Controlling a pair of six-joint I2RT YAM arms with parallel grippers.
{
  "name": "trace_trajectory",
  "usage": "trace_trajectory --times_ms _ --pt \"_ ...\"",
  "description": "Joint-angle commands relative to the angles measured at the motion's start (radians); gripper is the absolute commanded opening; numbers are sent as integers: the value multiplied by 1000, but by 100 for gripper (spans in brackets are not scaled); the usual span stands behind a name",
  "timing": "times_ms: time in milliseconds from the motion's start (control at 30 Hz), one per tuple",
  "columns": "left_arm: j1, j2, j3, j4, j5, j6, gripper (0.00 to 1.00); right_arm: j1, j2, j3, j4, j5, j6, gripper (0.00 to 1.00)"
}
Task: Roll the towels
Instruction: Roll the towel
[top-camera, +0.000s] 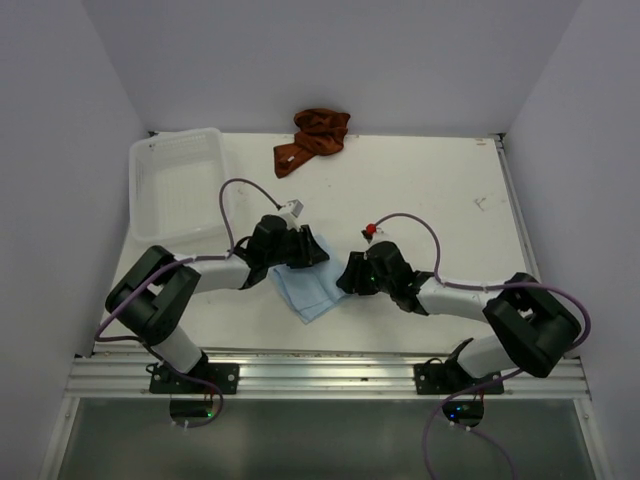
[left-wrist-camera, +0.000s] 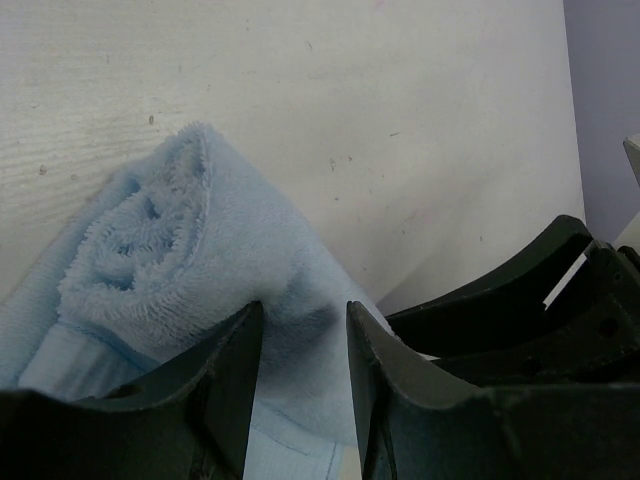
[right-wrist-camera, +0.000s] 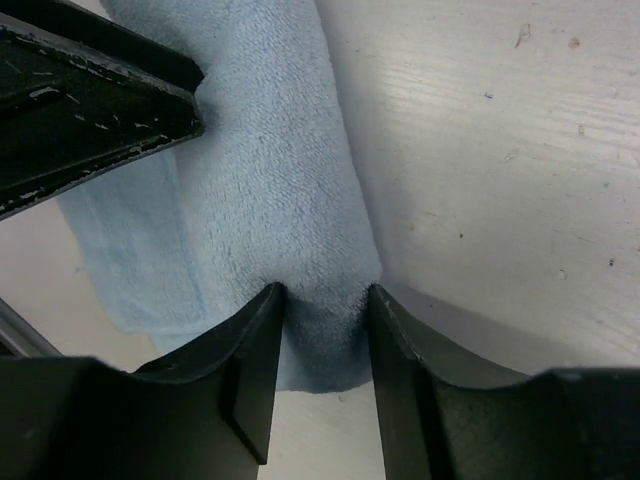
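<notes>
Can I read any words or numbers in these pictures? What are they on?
No, there are none to read.
The blue towel, the brown towel and the clear bin are plain.
The little white box on the left arm's cable is too small to read.
The table shows only scuff marks.

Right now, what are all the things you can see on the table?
blue towel: one, light blue, partly rolled, near the middle of the table between the two grippers
rust towel: one, rusty brown, crumpled at the far edge
bin: one, clear plastic, far left corner
table: one, white, under everything
left gripper: one, black, closed on one end of the roll
right gripper: one, black, pinching the other end
</notes>
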Motion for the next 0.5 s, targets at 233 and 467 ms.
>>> trace_trajectory --times_ms 233,467 --pt "-3 -41 -15 -21 -15 20 43 -4 -17 -8 39 -27 -1 1" --pt "-5 -79 32 -72 -36 39 44 0 -91 32 -82 44 -87 0"
